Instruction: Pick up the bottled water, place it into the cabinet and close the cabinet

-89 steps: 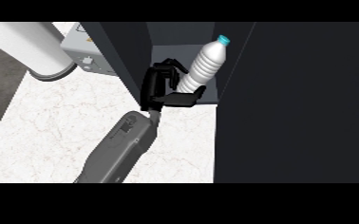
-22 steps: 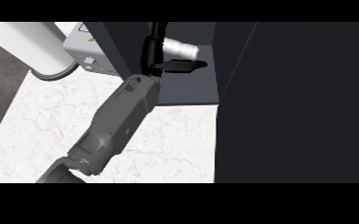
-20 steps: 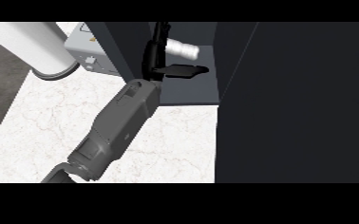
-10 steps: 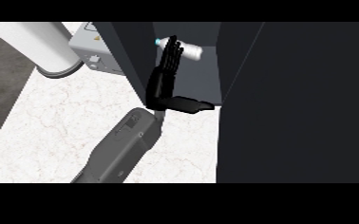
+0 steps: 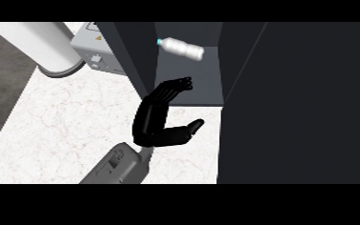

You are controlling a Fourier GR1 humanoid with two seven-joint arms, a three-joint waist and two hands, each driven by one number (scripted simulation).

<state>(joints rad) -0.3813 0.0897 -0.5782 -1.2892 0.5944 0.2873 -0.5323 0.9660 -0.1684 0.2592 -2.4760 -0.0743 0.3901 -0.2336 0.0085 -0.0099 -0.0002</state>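
While bottled water (image 5: pixel 181 48) lies inside cabinet (image 5: pixel 188 83), hand (image 5: pixel 160 119) hovers open.

Bottled water (image 5: pixel 181 48): clear/white plastic bottle w/ pale blue cap, lay on its side inside the cabinet (image 5: pixel 184 83), toward the far part of the shelf. Cap end pointed left & far, base pointed right & near, so it sat at a slant. Nothing was touching it. Cabinet: dark grey/black box, opening faced near side, interior shelf grey. Left wall was a dark upright panel; a big dark panel filled the right side, prob. the door, though can't tell for sure.
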